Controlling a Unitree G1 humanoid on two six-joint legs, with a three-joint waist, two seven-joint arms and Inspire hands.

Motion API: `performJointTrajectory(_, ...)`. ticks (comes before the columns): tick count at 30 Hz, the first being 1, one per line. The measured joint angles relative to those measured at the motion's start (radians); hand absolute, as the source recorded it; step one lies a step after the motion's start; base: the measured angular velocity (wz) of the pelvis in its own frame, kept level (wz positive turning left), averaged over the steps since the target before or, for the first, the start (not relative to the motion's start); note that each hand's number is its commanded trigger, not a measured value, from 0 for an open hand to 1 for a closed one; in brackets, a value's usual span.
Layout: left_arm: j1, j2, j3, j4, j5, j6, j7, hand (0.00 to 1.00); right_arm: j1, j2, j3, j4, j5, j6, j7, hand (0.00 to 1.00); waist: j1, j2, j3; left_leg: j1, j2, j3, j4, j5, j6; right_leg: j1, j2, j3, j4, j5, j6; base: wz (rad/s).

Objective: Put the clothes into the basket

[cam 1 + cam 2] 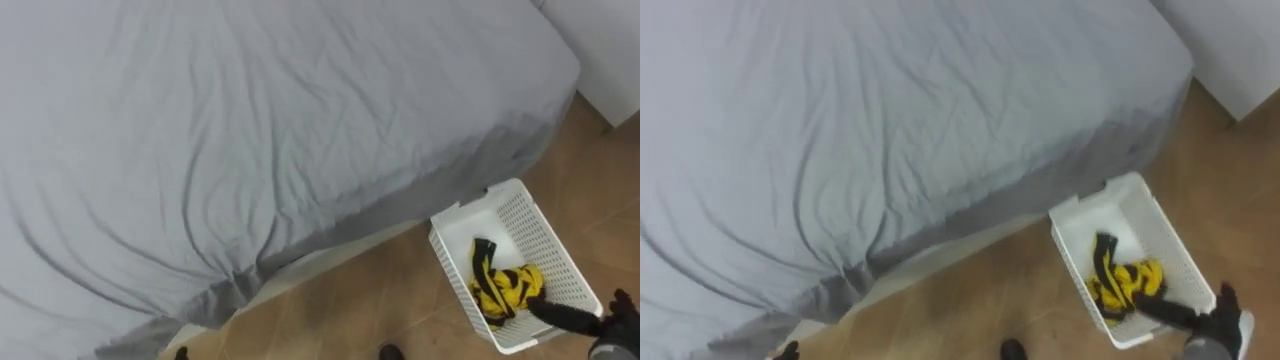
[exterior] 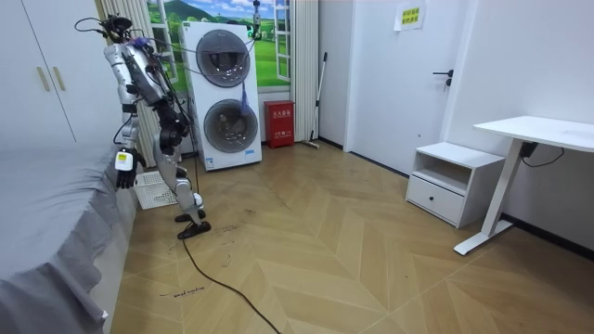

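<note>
Lowest at the right edge of the eye views, the right robot hand is seen at the near end of the white basket, dark against the wooden floor. Its fingers are spread open. The black fingers are stretched from the hand toward the yellow-and-black garment, which is bunched inside the basket toward its near end. Whether any of the cloth is pinched by the hand or merely lies against it cannot be told. The basket is set on the floor with its far end just beside the bed, near the bed's corner and at a slant to its edge. The bed is covered by a creased grey sheet that hangs over its side. A white surface is seen beyond the bed's corner. In the room view, the robot is shown bent forward beside the bed, on the room view's left, with 1 arm hung down next to the basket. 2 stacked washing machines are placed behind it below a window. A red box is set just beside them, and a white nightstand is seen well apart, toward the room view's right.
</note>
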Motion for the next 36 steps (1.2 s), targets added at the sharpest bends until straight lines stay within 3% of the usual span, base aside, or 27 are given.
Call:
performJointTrajectory(1, 0.005, 0.0, 0.002, 0.002, 0.012, 0.0, 0.0, 0.0, 0.017, 0.01, 0.007, 0.002, 0.003, 0.0, 0.009, 0.0, 0.001, -0.006, -0.0026, 0.014, 0.001, -0.008, -0.002, 0.0, 0.0, 0.022, 0.0, -0.006, -0.011, 0.0, -0.001, 0.38)
performJointTrajectory(3, 0.026, -0.002, 0.026, 0.003, 0.051, -0.001, 0.0, 0.0, 0.078, 0.062, 0.019, 0.04, 0.025, 0.007, 0.049, 0.0, -0.002, -0.038, -0.0143, 0.069, 0.008, -0.03, -0.017, 0.0, 0.0, 0.102, 0.0, -0.045, -0.052, 0.001, -0.004, 0.42)
performJointTrajectory(6, 0.036, -0.006, 0.058, 0.004, 0.108, -0.002, 0.001, 0.0, 0.123, 0.109, 0.023, 0.071, 0.032, 0.014, 0.084, 0.0, -0.002, -0.075, -0.0166, 0.121, 0.01, -0.054, -0.023, 0.0, -0.001, 0.175, 0.001, -0.07, -0.092, 0.002, -0.005, 0.31)
performJointTrajectory(8, 0.04, -0.018, 0.073, 0.005, 0.137, -0.002, 0.001, 0.0, 0.149, 0.141, 0.045, 0.075, 0.034, 0.015, 0.118, 0.0, 0.007, -0.103, -0.0238, 0.158, 0.01, -0.075, -0.031, -0.003, -0.005, 0.229, 0.003, -0.082, -0.122, 0.002, -0.003, 0.25)
performJointTrajectory(9, 0.046, -0.031, 0.093, 0.005, 0.138, -0.002, 0.0, 0.0, 0.163, 0.152, 0.048, 0.076, 0.032, 0.018, 0.137, 0.0, 0.009, -0.112, -0.022, 0.178, 0.01, -0.079, -0.033, -0.006, -0.011, 0.253, 0.002, -0.089, -0.134, 0.004, -0.001, 0.14)
performJointTrajectory(12, 0.05, -0.056, 0.133, 0.019, 0.151, -0.001, -0.002, 0.0, 0.163, 0.169, 0.047, 0.077, 0.001, 0.038, 0.178, 0.0, 0.009, -0.123, -0.0185, 0.215, 0.007, -0.102, -0.037, -0.011, -0.016, 0.309, -0.001, -0.106, -0.157, 0.005, 0.004, 0.18)
performJointTrajectory(17, 0.045, -0.056, 0.159, 0.046, 0.192, 0.001, -0.004, 0.0, 0.149, 0.178, 0.079, 0.086, -0.045, 0.057, 0.22, 0.0, 0.034, -0.132, -0.0129, 0.24, 0.004, -0.131, -0.04, -0.011, -0.016, 0.339, -0.001, -0.109, -0.169, 0.006, 0.006, 0.04)
performJointTrajectory(21, 0.039, -0.066, 0.176, 0.045, 0.245, 0.002, -0.005, 0.0, 0.133, 0.182, 0.118, 0.078, -0.091, 0.08, 0.237, 0.0, 0.035, -0.136, -0.0101, 0.247, -0.001, -0.14, -0.04, -0.011, -0.016, 0.358, -0.009, -0.146, -0.168, 0.003, 0.007, 0.22)
performJointTrajectory(24, 0.022, -0.07, 0.191, 0.049, 0.299, 0.002, -0.005, 0.0, 0.104, 0.188, 0.14, 0.067, -0.158, 0.089, 0.256, 0.0, 0.041, -0.151, -0.0026, 0.256, -0.008, -0.159, -0.037, -0.012, -0.015, 0.363, -0.021, -0.164, -0.143, -0.019, 0.012, 0.21)
performJointTrajectory(31, 0.027, -0.069, 0.2, 0.083, 0.293, 0.003, -0.004, 0.0, 0.095, 0.189, 0.156, 0.071, -0.15, 0.102, 0.256, 0.0, 0.068, -0.151, -0.0033, 0.268, -0.01, -0.186, -0.034, -0.032, -0.006, 0.399, -0.024, -0.193, -0.153, -0.021, 0.023, 0.14)
performJointTrajectory(36, 0.045, -0.073, 0.28, 0.083, 0.294, 0.024, -0.002, 0.0, 0.099, 0.199, 0.156, 0.076, -0.16, 0.116, 0.266, 0.0, 0.096, -0.143, -0.008, 0.273, -0.012, -0.188, -0.036, -0.034, -0.003, 0.414, -0.022, -0.196, -0.167, -0.015, 0.029, 0.03)
